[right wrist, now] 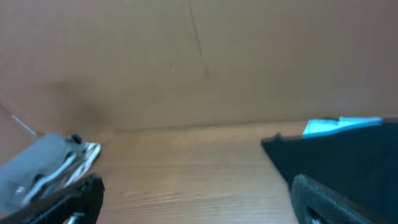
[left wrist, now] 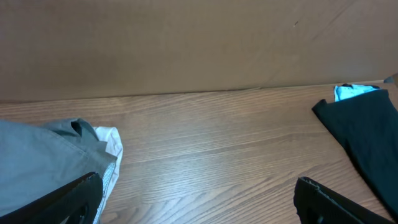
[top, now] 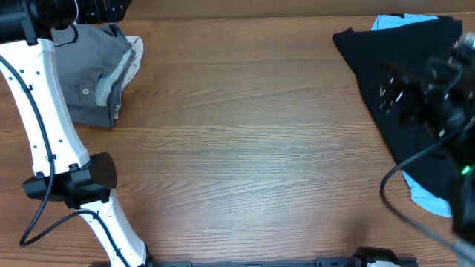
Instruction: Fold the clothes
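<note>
Two end effectors (left wrist: 198,200) (right wrist: 198,198), one grey shorts (top: 93,68)

Soft, even indoor light falls on the wooden bench (top: 245,148). A thin shadow edges the grey shorts (top: 89,78). The overhead view is sharp, except the blurred right arm (top: 445,104). The left wrist view is fairly clear, and the right wrist view is hazy throughout.

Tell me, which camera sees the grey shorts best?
The overhead view: the grey shorts lie nearly whole, button showing. The left wrist view catches a large part of them; the right wrist view shows them small and blurred.
</note>
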Robot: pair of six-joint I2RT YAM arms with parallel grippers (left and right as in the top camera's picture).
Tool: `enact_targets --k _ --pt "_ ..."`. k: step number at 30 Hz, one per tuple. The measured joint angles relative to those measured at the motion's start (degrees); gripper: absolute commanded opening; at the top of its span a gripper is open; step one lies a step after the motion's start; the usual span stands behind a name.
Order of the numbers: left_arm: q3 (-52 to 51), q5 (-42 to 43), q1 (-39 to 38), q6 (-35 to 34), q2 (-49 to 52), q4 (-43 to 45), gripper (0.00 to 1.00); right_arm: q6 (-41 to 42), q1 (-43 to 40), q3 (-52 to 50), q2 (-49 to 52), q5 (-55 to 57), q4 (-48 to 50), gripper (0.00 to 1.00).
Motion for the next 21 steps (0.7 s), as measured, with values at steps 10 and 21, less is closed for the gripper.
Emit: enact_targets --k 10,21 --pt "-0.1 0.0 0.0 0.0 0.0 0.0 1.00 0.0 6.8 -40.6 -23.6 9.5 29.0 1.00" --pt "-0.1 0.0 0.0 0.0 0.0 0.0 1.00 0.0 9.3 -69.6 -41.4 15.3 48.3 1.00"
